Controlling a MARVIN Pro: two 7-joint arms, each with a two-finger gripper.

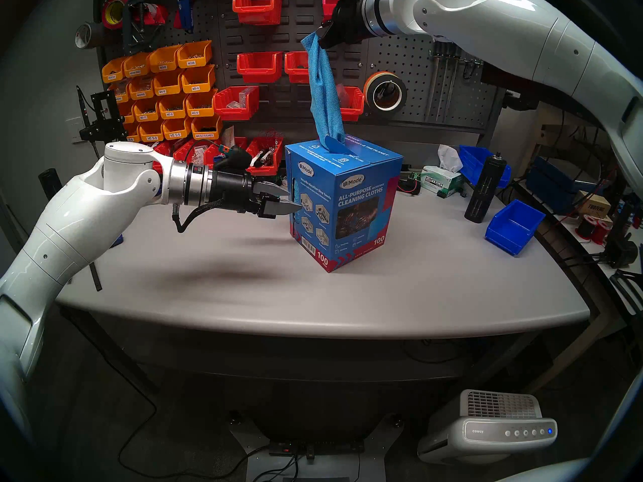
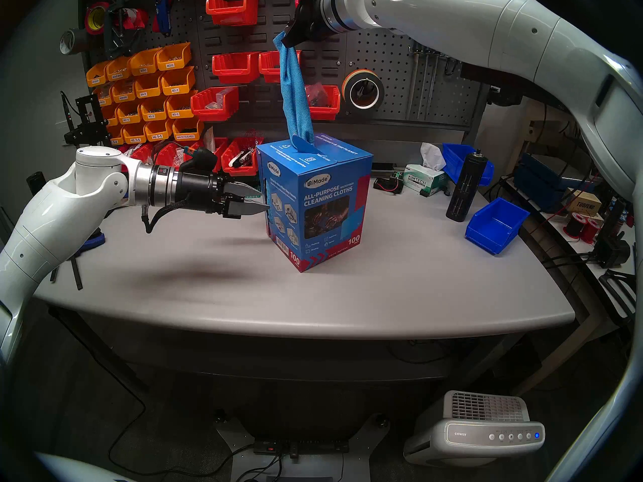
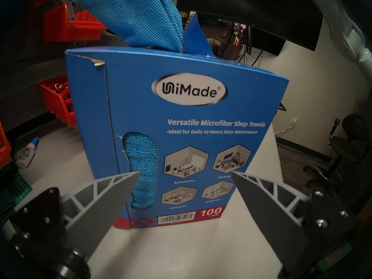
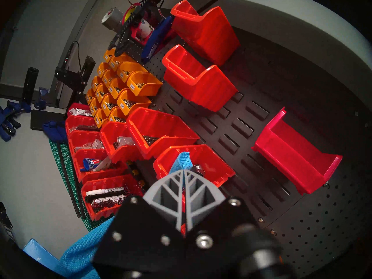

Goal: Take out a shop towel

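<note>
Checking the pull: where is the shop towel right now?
In the head view, the shop towel hangs mid-scene before the pegboard, its top pinched in the right claw, its lower end still in the blue carton's top slot.

The right gripper [image 2: 290, 39] pinches the top of the shop towel [image 2: 292, 88], which hangs stretched down into the slot in the top of the blue carton [image 2: 313, 206] standing on the grey tabletop [image 2: 382, 290]. The left gripper [image 2: 257, 201], fingers [image 2: 252, 208] parted, points level at the carton's left side, its tips at the wall.
</note>
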